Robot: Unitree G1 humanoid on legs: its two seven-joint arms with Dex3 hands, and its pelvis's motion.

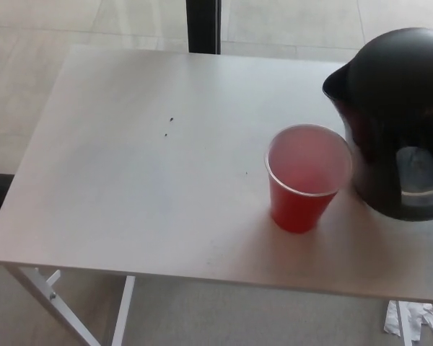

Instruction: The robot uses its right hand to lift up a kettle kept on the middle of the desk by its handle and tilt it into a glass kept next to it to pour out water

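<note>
Head view: black kettle (pixel 393 108) sits at about 3 o'clock on the white desk (pixel 130 180), partly cut off by the picture's right edge. It looks tilted, spout (pixel 337 81) leaning toward 9 o'clock, above and just behind the red cup (pixel 305 179). Whether its base touches the desk cannot be told. The cup stands upright at about 4 o'clock, just beside the kettle; its inside shows pale pink, and no stream or water level is clear.

Neither hand shows. The handle lies outside the picture, so I cannot tell whether the right hand's fingers are closed on it or apart; the same goes for the left.

Handling judgement:
- Kettle: rigid plastic shell, smooth and likely slippery on the body; heavy if filled, with weight shifting toward the spout as it tips. Water window (pixel 421 176) shows some level line. Take hold at the handle only, wrapped fully.
- Cup: thin, light, easily knocked over by the spout; keep the spout above the rim without touching it.
</note>
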